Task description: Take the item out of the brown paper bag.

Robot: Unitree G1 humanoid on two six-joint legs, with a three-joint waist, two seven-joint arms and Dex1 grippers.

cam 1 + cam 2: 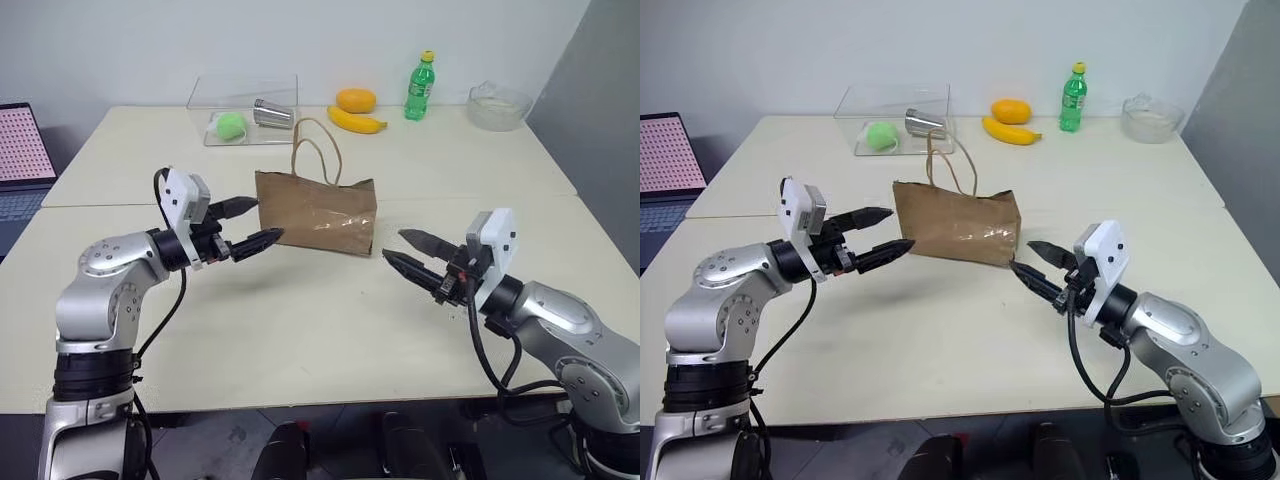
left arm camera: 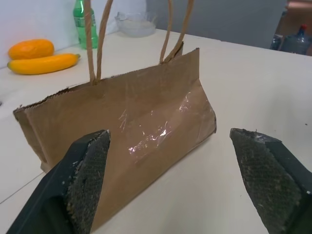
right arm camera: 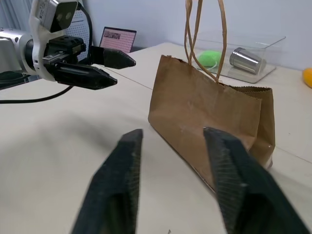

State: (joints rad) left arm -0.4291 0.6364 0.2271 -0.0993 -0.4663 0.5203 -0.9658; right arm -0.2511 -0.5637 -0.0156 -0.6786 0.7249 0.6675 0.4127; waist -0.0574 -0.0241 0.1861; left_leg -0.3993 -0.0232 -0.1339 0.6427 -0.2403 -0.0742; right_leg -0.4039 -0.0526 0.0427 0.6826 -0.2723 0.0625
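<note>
The right end effector (image 1: 408,250) hovered well above the table (image 1: 300,330) just off the bag's right end, its two black fingers parted with a clear gap and nothing between them. The left end effector (image 1: 255,222) hung on the opposite side, its fingers spread wide and empty, the tips just beside the bag's left end; whether they touched the paper could not be told.

Between the two stood the brown paper bag (image 1: 318,212), upright on the table near its middle, creased, with a shiny patch on its front face and its thin cord handles (image 1: 318,150) rising in loops above the open top. The item could not be seen; the bag's inside was hidden from every view.

Farther back on the table sat a clear plastic box (image 1: 243,108) holding a green ball (image 1: 231,125) and a metal cup (image 1: 272,114) lying on its side. To the right of it lay a banana (image 1: 356,121) with an orange fruit (image 1: 356,100) just behind, then a green bottle (image 1: 420,87) standing upright, and a glass bowl (image 1: 498,106) near the far right corner. A laptop (image 1: 22,160) stood off the table's left edge.
</note>
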